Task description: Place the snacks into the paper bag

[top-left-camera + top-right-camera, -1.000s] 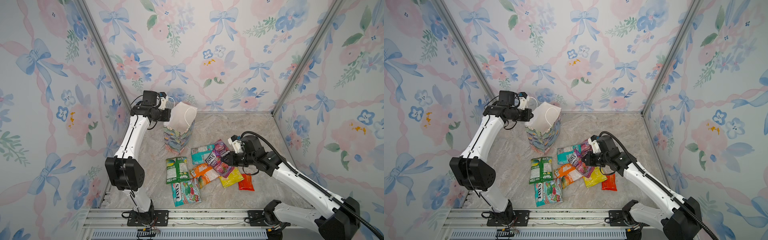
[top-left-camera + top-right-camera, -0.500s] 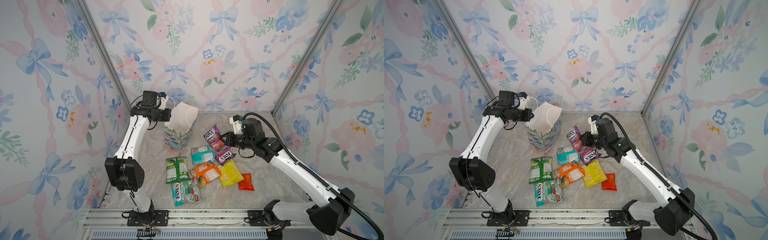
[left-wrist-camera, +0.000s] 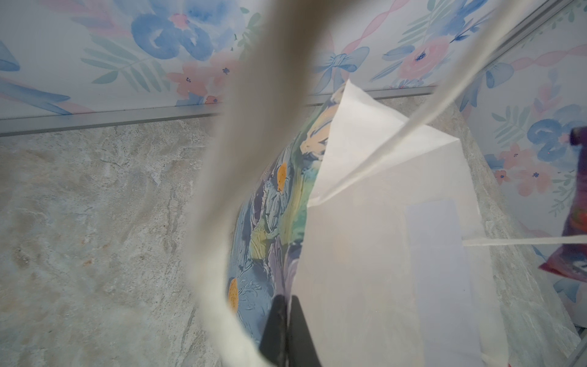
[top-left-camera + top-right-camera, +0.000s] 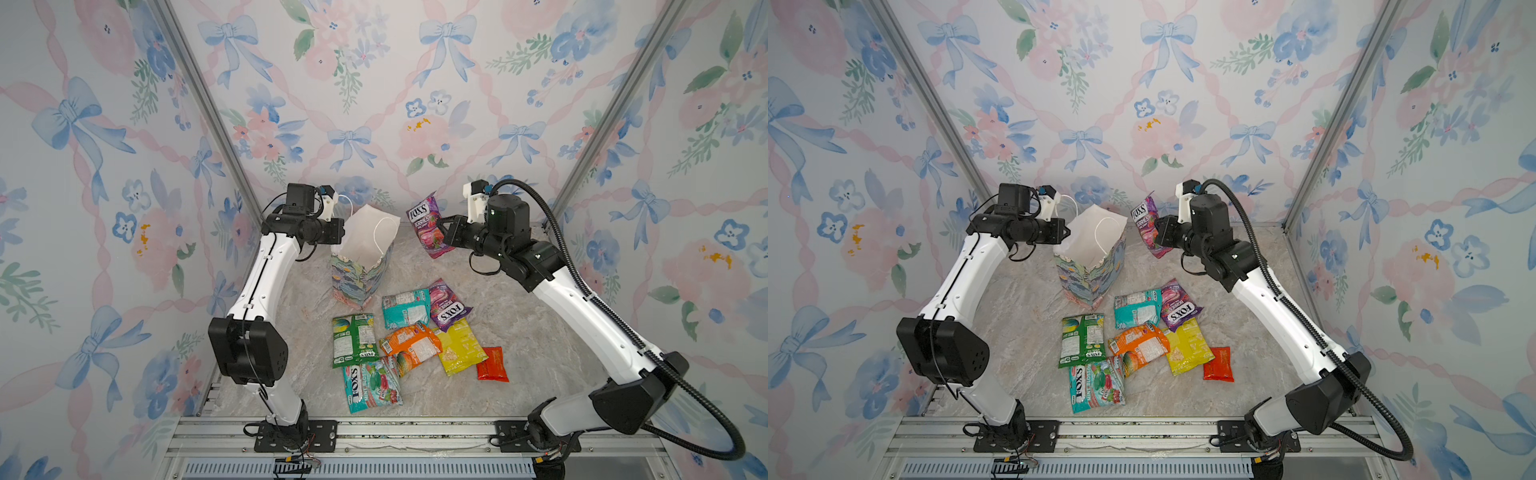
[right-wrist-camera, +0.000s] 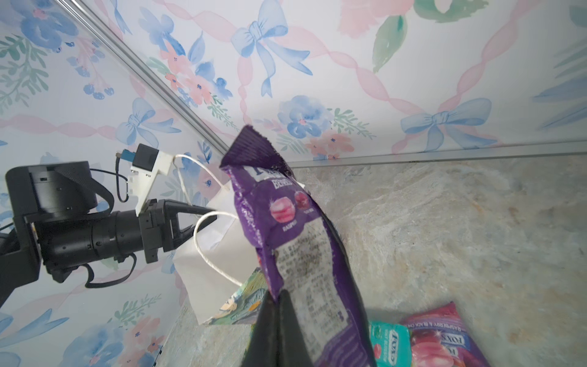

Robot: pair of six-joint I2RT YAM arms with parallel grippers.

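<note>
Wallpaper (image 4: 104, 166) of blue bows and pink flowers covers the three walls, with slanting aluminium posts (image 4: 208, 104) in the two far corners. The surface (image 4: 540, 316) is grey-beige marbled stone, edged at 6 o'clock by a metal rail (image 4: 415, 430). At 10 o'clock from its middle the left hand (image 4: 341, 232) is pinched narrow on the rim of the paper bag (image 4: 361, 274), one finger outside and one against the white lining. The bag stands with its mouth open. At 5 o'clock from the bag the snacks (image 4: 409, 343) lie in a loose overlapping cluster, with a green pouch (image 4: 354, 340) at its 9 o'clock and a red pouch (image 4: 492, 363) at its 4 o'clock. At 2 o'clock from the bag the right hand (image 4: 444, 232) is clamped on a purple pouch (image 4: 426, 228), held clear of the surface just beside the bag's mouth
</note>
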